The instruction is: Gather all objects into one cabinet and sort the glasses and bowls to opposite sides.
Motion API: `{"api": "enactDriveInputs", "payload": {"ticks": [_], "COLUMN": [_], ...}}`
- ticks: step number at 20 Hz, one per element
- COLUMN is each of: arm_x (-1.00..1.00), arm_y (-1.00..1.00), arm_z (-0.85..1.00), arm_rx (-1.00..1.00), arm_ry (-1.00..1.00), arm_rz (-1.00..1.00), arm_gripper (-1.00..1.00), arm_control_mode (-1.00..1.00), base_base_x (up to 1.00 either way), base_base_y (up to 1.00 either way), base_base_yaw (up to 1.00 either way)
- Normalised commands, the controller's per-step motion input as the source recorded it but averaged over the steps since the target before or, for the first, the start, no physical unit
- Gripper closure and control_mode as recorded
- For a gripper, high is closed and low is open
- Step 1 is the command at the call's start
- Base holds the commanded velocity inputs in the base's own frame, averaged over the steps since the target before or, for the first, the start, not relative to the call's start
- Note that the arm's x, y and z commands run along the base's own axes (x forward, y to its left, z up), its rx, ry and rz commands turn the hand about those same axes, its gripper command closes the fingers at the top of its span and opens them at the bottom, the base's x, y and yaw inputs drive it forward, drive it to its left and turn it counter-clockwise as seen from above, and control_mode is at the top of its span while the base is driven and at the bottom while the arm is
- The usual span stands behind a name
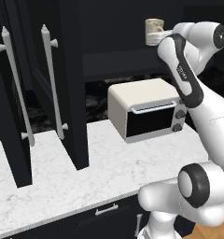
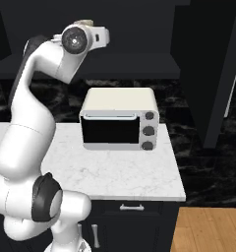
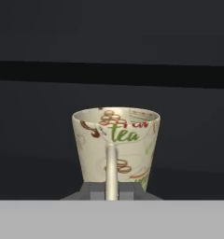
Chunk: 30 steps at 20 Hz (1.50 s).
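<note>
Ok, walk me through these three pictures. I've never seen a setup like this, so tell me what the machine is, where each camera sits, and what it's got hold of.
All three are computer-rendered views of one moment in a simulated kitchen. The white jointed thing is a robot arm on a base that can drive. Two cameras ride on that base behind the arm, one to its left and one to its right. The third sits on the hand and looks along the gripper. On the marble counter stands a cream toaster oven, and above it is a black cabinet with open doors. The gripper is shut on the handle of a cream mug printed with "tea", held up high at the cabinet's opening.
</note>
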Motion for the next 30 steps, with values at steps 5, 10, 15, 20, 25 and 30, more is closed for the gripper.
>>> {"api": "enactDriveInputs", "payload": {"ticks": [5,10,15,20,25,30], "arm_x": [-0.86,-0.99,-0.79,-0.64,-0.91,-0.39], "arm_y": [-0.01,0.01,0.16,0.03,-0.06,0.09], "arm_z": [0.38,-0.06,-0.76,-0.44,0.04,-0.01], "arm_rx": [0.00,0.00,-0.01,0.03,0.14,0.01], "arm_ry": [0.19,-0.06,-0.04,-0.03,-0.03,0.07], "arm_rz": [0.00,0.00,0.00,0.00,-0.06,-0.03], "arm_gripper": [1.00,1.00,1.00,1.00,1.00,1.00], "arm_control_mode": [-1.00,-1.00,-1.00,-1.00,-1.00,-1.00], "base_base_x": [0.00,0.00,0.00,0.00,0.00,0.00], "base_base_y": [0.00,0.00,0.00,0.00,0.00,0.00], "base_base_yaw": [0.00,0.00,0.00,0.00,0.00,0.00]}}
